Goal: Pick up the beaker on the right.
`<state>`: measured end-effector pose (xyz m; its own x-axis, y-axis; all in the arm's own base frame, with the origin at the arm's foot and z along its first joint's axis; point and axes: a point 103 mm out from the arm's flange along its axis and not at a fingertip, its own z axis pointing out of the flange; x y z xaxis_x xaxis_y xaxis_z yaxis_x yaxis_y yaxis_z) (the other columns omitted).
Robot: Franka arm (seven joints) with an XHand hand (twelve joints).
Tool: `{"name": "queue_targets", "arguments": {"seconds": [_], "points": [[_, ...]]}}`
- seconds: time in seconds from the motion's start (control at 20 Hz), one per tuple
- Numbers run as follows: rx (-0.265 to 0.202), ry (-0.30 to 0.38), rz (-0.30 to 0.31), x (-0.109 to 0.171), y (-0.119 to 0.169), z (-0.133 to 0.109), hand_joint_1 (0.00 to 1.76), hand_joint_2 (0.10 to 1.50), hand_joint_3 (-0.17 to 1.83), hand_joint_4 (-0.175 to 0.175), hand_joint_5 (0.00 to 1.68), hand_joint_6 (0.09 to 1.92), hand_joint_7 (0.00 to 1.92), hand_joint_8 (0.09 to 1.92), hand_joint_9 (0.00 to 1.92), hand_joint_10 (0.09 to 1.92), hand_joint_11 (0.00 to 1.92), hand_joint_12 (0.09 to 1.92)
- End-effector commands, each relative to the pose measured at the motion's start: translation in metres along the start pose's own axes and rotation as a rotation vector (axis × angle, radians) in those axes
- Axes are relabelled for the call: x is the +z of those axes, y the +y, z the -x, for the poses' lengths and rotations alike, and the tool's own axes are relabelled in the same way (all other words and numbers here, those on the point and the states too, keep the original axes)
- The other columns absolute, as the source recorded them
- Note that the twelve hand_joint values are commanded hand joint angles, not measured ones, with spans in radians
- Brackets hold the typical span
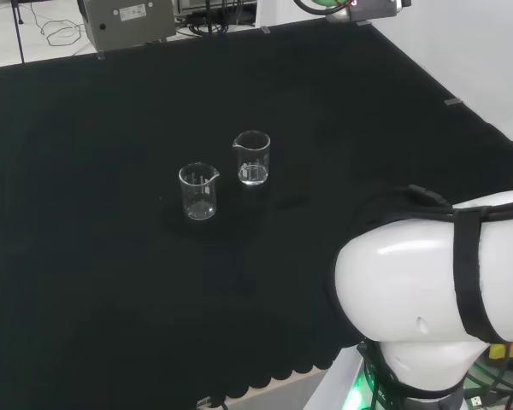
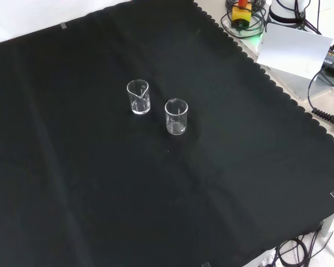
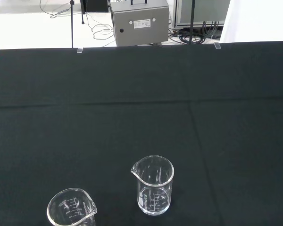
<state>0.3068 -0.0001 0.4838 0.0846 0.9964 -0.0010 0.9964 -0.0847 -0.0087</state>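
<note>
1. One big black cloth (image 1: 111,299) covers the whole bench. It looks soft and flat, with a wavy cut edge on the arm's side.
2. One round white arm link (image 1: 427,282), smooth and shiny, sits at the right of the head view.
3. One grey metal box (image 3: 140,22) stands past the far edge of the cloth.
4. Two small clear glass beakers stand upright, one holding a little clear liquid, near the middle of the cloth, close but not touching. Each is a round cup with a little spout and thin lines on its side.
5. The beaker on the right in the head view (image 1: 252,159) is the one to pick up. The other beaker (image 1: 198,191) stands left of it.
6. I cannot tell if the hand is open or closed.
7. I think the job has not started. Next, the hand must come down beside the right beaker and not bump the other beaker.
</note>
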Motion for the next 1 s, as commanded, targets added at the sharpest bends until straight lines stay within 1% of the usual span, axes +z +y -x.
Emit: {"name": "queue_targets", "arguments": {"seconds": [0.05, 0.1, 0.15, 0.25, 0.5, 0.7, 1.0], "points": [[0.002, -0.010, 0.008, 0.000, 0.000, 0.001, 0.27, 1.11, 0.49, -0.037, 0.44, 0.09, 0.08, 0.60, 0.23, 0.63, 0.03, 1.33], [0.003, -0.009, 0.007, 0.000, 0.001, 0.002, 0.19, 1.19, 0.42, -0.036, 0.43, 0.09, 0.05, 0.58, 0.19, 0.64, 0.01, 1.33], [0.004, -0.009, 0.007, 0.000, 0.001, 0.003, 0.15, 1.24, 0.38, -0.035, 0.43, 0.09, 0.04, 0.57, 0.17, 0.65, 0.01, 1.32], [0.007, -0.010, 0.004, 0.001, 0.002, 0.005, 0.12, 1.27, 0.35, -0.034, 0.42, 0.09, 0.03, 0.57, 0.15, 0.66, 0.00, 1.32], [0.018, -0.008, -0.005, 0.005, 0.006, 0.010, 0.12, 1.28, 0.33, -0.034, 0.43, 0.09, 0.03, 0.56, 0.15, 0.67, 0.00, 1.32], [0.032, 0.003, -0.020, 0.016, 0.014, 0.012, 0.13, 1.29, 0.31, -0.035, 0.43, 0.09, 0.04, 0.57, 0.16, 0.67, 0.00, 1.32], [0.076, 0.032, -0.049, 0.041, 0.033, 0.017, 0.16, 1.28, 0.29, -0.040, 0.44, 0.09, 0.05, 0.57, 0.17, 0.68, 0.00, 1.33]]}}
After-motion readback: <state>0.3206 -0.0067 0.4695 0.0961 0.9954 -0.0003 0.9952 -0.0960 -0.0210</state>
